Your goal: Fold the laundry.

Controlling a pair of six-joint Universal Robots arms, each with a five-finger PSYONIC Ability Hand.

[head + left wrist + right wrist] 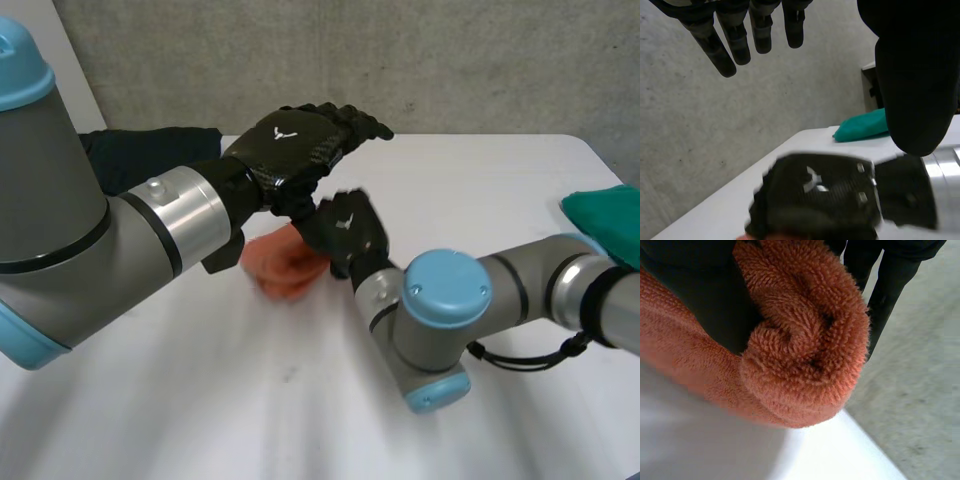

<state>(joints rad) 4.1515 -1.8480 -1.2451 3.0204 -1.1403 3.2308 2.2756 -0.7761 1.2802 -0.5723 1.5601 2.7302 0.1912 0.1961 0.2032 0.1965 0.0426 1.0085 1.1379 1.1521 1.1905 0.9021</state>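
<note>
My right hand (345, 232) pinched the bunched orange cloth (283, 265); my left hand (295, 140), straight-fingered and empty, hovered just above.

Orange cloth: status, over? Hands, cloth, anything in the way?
Right hand shut on orange cloth, bunched. Left hand open, just above it. Teal cloth at right edge of table, well apart.
</note>
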